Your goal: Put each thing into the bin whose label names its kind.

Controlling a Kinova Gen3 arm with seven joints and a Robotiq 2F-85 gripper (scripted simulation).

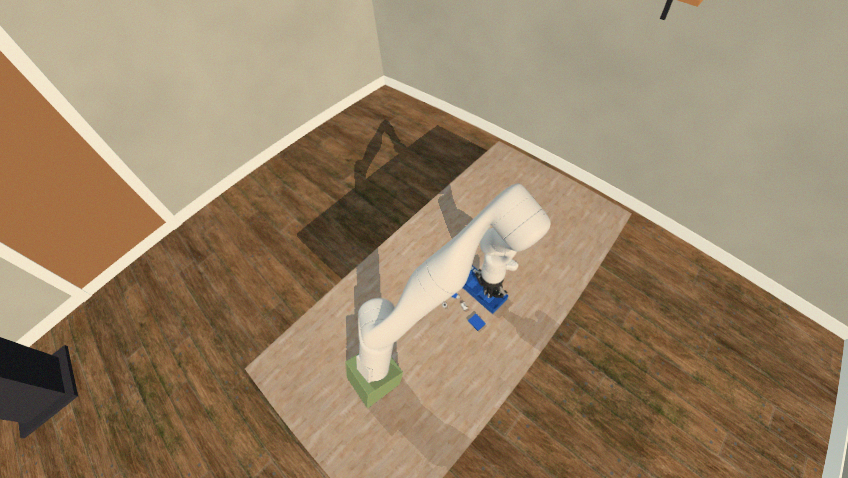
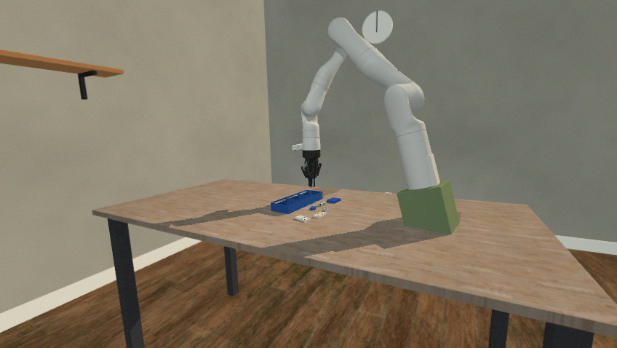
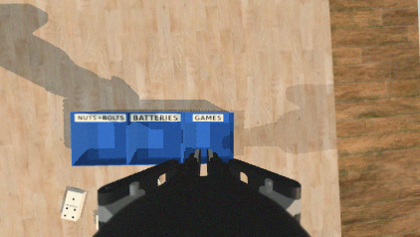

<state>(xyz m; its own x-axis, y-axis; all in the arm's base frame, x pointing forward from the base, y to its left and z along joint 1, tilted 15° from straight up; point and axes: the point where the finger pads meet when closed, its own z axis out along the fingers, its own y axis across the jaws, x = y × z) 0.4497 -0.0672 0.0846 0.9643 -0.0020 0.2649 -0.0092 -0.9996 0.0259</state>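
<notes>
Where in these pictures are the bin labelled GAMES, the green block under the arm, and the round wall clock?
GAMES bin (image 3: 227, 124): wrist view, inner wall.
Green block (image 1: 384, 393) (image 2: 425, 211): top and exterior views, side face.
Wall clock (image 2: 384, 26): exterior view, white face.

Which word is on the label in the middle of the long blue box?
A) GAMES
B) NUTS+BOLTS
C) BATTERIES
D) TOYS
C, because the label between the other two on the blue box reads BATTERIES in the wrist view.
</notes>
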